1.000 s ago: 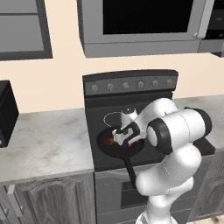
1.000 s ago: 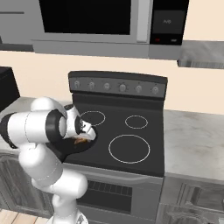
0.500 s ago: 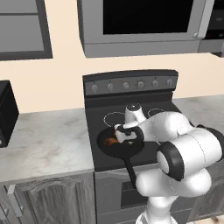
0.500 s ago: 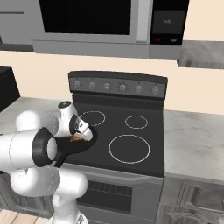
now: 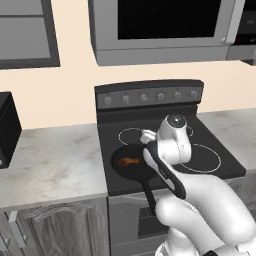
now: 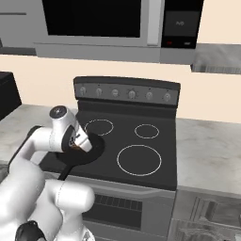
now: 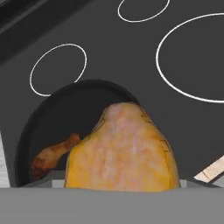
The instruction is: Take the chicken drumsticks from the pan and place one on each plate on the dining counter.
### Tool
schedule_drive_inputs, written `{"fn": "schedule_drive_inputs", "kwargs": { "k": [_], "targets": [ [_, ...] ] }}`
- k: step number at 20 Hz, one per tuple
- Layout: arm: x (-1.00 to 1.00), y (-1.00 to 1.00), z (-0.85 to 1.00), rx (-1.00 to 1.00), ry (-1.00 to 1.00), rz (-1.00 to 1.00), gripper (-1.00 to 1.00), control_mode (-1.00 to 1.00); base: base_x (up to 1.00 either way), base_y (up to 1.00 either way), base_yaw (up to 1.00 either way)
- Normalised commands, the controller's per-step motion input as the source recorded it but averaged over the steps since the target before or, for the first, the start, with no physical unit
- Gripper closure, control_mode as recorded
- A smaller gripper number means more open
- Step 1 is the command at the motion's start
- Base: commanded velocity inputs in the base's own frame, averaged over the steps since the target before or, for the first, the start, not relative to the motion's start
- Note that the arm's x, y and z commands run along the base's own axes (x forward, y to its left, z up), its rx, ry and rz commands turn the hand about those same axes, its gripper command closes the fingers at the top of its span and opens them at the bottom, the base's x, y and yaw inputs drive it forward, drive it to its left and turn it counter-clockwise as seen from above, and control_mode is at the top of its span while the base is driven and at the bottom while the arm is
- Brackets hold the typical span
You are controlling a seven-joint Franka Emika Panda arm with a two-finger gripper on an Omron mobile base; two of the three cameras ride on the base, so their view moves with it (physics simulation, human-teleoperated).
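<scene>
The white arm bends over the front left part of the black stove (image 5: 165, 145). There the pan (image 5: 131, 162) sits on the front left burner, its long handle pointing toward the front edge of the stove. In the left base view one drumstick in the pan (image 5: 129, 161) lies as a small orange-brown shape on the dark bottom, just left of the arm's wrist.

In the hand view a second drumstick (image 7: 122, 153) is very close to the camera. It is big, golden-yellow, with the plump side up, and it covers the place where the finger tips normally stand. The tool (image 6: 80, 143) is hidden behind this piece of chicken, so I cannot tell for sure if the fingers are pressed on it or spread. The piece hangs above the pan rim (image 7: 65, 94), and the other drumstick lies beyond it, lower left in that view, with the thin bone end toward the middle of the pan.

In the right base view the tool is over the left and middle part of the pan, and the hand hides part of the pan.

The grey marbled countertop (image 5: 50, 160) lies left of the stove, with a black toaster oven (image 5: 7, 127) at its far left. A microwave (image 5: 160, 27) hangs above the stove. Three other white-ringed burners (image 6: 139, 160) are free.
</scene>
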Motion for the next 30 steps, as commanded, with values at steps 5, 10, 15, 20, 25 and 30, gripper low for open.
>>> {"fn": "schedule_drive_inputs", "kwargs": {
  "k": [5, 10, 15, 20, 25, 30],
  "targets": [
    [-0.61, -0.10, 1.00, 0.17, -0.23, -0.20, 1.00, -1.00, 0.00, 0.00, 0.00],
    [-0.63, -0.19, 1.00, 0.18, -0.21, -0.17, 1.00, -1.00, 0.00, 0.00, 0.00],
    [-0.52, -0.04, 0.97, 0.17, -0.16, -0.19, 1.00, -1.00, 0.00, 0.00, 0.00],
    [-0.53, 0.00, 0.70, 0.13, -0.08, -0.16, 1.00, -1.00, 0.00, 0.00, 0.00],
    [-0.12, -0.01, 0.09, 0.02, 0.00, -0.02, 1.00, 1.00, -0.59, -0.27, -0.02],
    [0.00, 0.00, 0.00, 0.00, 0.00, 0.00, 1.00, 1.00, -0.79, -0.48, 0.15]
  ]
}}
